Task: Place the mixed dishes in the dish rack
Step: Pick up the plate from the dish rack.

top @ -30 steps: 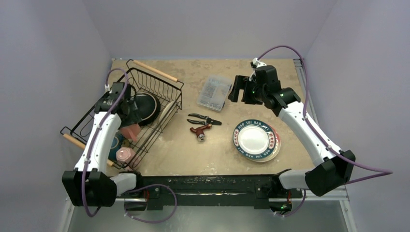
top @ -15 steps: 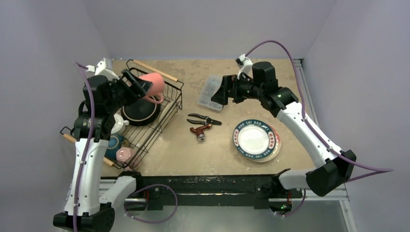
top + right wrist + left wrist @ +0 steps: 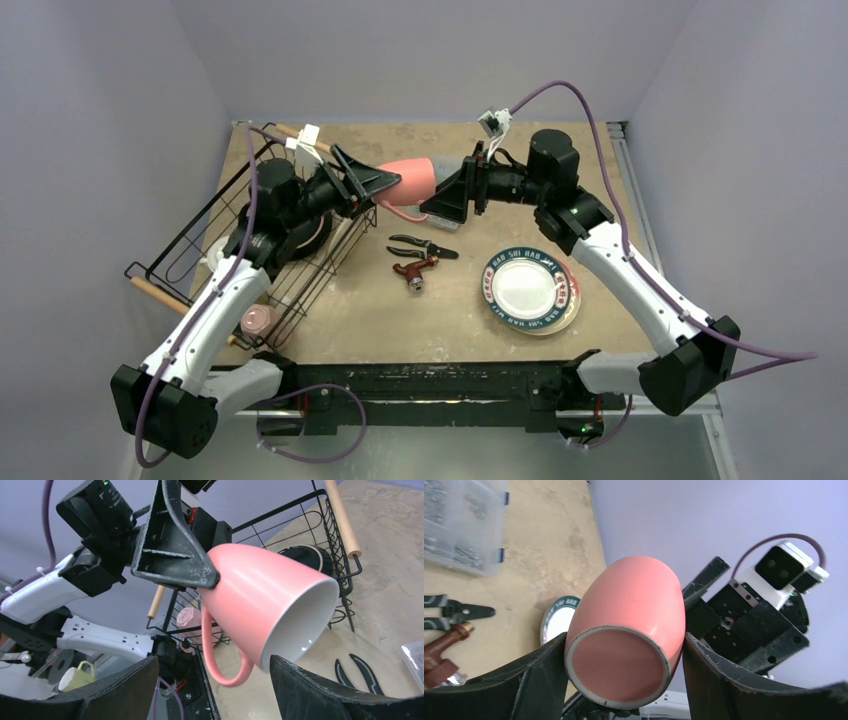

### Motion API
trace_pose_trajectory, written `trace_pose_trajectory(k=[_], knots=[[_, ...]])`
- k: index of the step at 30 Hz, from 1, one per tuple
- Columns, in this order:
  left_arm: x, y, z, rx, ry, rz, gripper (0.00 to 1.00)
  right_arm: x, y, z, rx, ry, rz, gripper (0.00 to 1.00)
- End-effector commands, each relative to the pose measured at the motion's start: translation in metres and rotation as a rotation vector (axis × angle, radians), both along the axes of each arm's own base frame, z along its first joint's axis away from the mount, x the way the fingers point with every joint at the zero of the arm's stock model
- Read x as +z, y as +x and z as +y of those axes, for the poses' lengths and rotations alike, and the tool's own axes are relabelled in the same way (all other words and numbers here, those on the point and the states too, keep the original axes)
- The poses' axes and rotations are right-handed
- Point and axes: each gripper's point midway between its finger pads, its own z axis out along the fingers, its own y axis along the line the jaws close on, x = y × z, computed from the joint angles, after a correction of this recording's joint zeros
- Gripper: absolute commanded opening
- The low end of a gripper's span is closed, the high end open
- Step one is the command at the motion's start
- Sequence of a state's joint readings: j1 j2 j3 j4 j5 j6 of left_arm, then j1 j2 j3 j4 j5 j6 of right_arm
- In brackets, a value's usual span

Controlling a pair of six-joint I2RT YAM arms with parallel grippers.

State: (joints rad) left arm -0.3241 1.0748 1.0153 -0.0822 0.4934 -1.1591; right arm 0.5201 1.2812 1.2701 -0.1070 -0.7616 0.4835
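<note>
Clenches left hand (image 3: 388,181) on pink mug (image 3: 412,180) by its base, aloft over the table (image 3: 450,310), two o'clock of the dish rack (image 3: 335,255). Points long axis nine-to-three, mouth toward three. Holds right hand (image 3: 445,192) spread wide there, flanking the rim, apparently not touching.

A pink mug (image 3: 415,181) hangs on its side above the table's far middle, base clamped by the left gripper (image 3: 393,188). The dish rack (image 3: 300,285) at the left edge holds a pink cup (image 3: 259,320). A patterned plate (image 3: 530,290) lies flat toward the right edge.
</note>
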Motion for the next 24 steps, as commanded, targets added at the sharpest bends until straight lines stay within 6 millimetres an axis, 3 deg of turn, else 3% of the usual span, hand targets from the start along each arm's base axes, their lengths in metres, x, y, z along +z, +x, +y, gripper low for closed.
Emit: trace_pose_trajectory(k=[1,8,9,10,12,14,15,16,18,19,22,24], knots=[[0.067,-0.024,-0.021,-0.109,-0.174,-0.187,0.00,0.017,-0.007,0.004,0.073,0.080,-0.017,0.79],[0.061,-0.034,-0.034,-0.156,-0.213,-0.164,0.00,0.021,-0.014,0.004,0.097,0.109,-0.017,0.64],[0.058,-0.034,-0.034,-0.156,-0.210,-0.153,0.00,0.021,-0.014,0.004,0.099,0.111,-0.017,0.58],[0.056,-0.033,-0.036,-0.160,-0.206,-0.143,0.00,0.022,-0.015,0.004,0.101,0.115,-0.019,0.42],[0.049,-0.034,-0.038,-0.166,-0.192,-0.122,0.00,0.025,-0.014,0.004,0.089,0.124,-0.019,0.00],[0.043,-0.036,-0.037,-0.167,-0.165,-0.109,0.18,0.023,-0.006,0.001,0.028,0.111,-0.018,0.00],[0.034,-0.038,-0.035,-0.154,-0.125,-0.079,0.35,0.019,0.000,-0.002,-0.021,0.094,-0.014,0.00],[0.025,-0.041,-0.029,-0.135,-0.067,-0.060,0.45,0.013,0.008,-0.007,-0.082,0.064,-0.001,0.00],[0.003,-0.049,-0.005,-0.048,0.096,-0.009,0.69,-0.003,0.022,-0.019,-0.205,-0.018,0.018,0.00],[-0.014,-0.053,0.015,0.028,0.195,0.055,0.75,-0.012,0.025,-0.025,-0.246,-0.059,0.033,0.00],[-0.066,-0.068,0.113,0.445,0.432,0.363,0.77,-0.042,0.034,-0.043,-0.361,-0.183,0.072,0.00],[-0.078,-0.081,0.164,0.664,0.470,0.483,0.80,-0.063,0.033,-0.049,-0.403,-0.278,0.083,0.00]])
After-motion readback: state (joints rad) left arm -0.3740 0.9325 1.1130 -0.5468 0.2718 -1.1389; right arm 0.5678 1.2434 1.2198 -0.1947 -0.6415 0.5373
